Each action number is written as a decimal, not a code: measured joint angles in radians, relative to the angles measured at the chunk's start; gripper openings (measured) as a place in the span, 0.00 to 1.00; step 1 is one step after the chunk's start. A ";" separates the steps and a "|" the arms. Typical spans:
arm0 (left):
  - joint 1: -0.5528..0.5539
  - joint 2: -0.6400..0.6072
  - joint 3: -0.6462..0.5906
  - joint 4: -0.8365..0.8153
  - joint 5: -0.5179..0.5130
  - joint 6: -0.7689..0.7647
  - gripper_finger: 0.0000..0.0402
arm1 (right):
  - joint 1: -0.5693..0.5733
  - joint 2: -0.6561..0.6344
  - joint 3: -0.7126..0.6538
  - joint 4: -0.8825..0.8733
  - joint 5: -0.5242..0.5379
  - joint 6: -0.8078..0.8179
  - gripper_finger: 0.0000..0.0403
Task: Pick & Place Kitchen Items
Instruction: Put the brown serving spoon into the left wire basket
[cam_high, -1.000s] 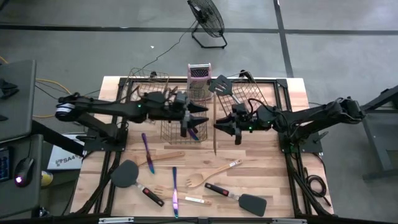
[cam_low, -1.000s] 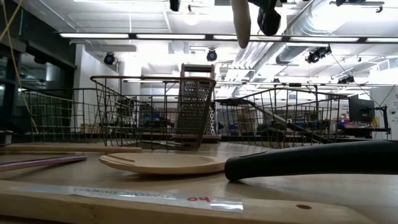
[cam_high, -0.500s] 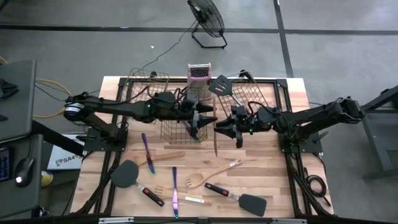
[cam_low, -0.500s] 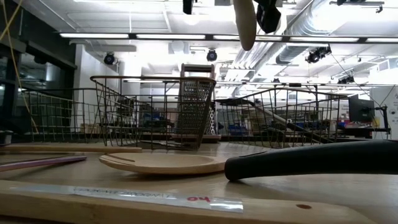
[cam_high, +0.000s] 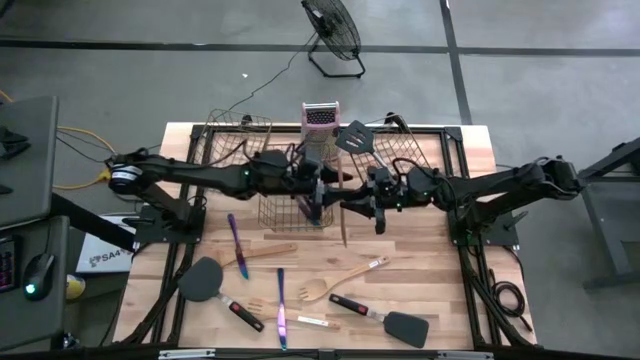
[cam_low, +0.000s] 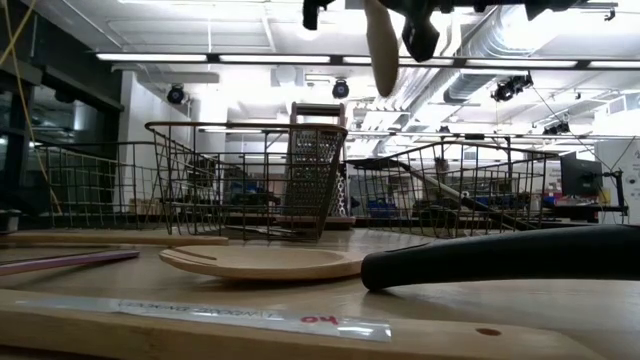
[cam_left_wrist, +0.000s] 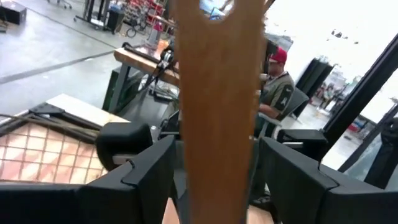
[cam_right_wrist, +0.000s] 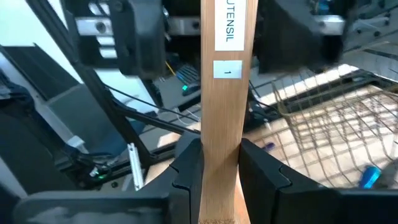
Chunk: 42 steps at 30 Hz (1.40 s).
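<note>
High view shows both arms meeting above the middle of the bench (cam_high: 440, 300), just in front of the centre wire basket (cam_high: 285, 205). Between them hangs a wooden spatula (cam_high: 345, 205), lifted clear of the bench. The right gripper (cam_right_wrist: 214, 171) is clenched on its flat handle. The left gripper (cam_left_wrist: 214, 168) is spread wide, one finger on either side of the upper end of the spatula's handle, not gripping it. Other utensils lie scattered on the bench's near half.
</note>
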 joint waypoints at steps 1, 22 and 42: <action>0.000 0.006 0.000 0.000 0.001 -0.009 0.57 | -0.002 0.000 0.000 0.000 0.000 0.000 0.19; 0.000 0.001 0.000 -0.012 0.023 -0.061 0.28 | -0.002 -0.004 0.000 -0.003 0.024 0.001 0.19; 0.000 0.001 0.000 -0.043 0.035 -0.035 0.22 | -0.002 -0.007 0.001 -0.050 -0.005 0.007 0.38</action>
